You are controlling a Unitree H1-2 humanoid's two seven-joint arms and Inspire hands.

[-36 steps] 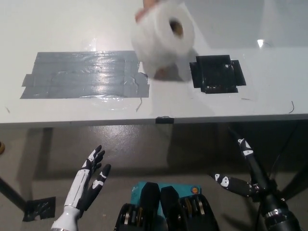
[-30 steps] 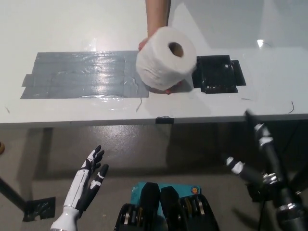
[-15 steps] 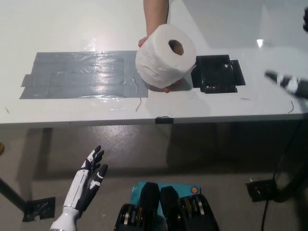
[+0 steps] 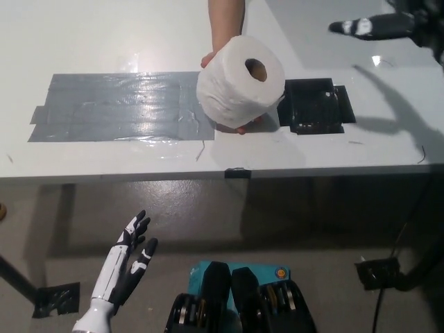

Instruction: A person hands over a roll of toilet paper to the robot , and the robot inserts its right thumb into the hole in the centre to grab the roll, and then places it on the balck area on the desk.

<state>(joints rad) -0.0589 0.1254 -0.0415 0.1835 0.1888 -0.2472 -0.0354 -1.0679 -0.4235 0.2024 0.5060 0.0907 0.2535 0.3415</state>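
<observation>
The black right hand point(image 4: 374, 26) has swung from the frame's lower right to its upper right, fingers spread and empty, well apart from the toilet paper roll point(image 4: 241, 81) a person's hand point(image 4: 220, 62) holds above the desk point(image 4: 104, 41), so the thumb insertion is still ahead, while the white left hand point(image 4: 128, 260) rests open at lower left.

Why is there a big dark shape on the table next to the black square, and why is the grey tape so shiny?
In the head view, the dark shape is the shadow cast on the table by the robot's right hand raised above it. The grey tape is glossy and throws back the room light as white glare. A small bright glint sits nearby. The toilet paper roll looks sharp, not blurred.
</observation>
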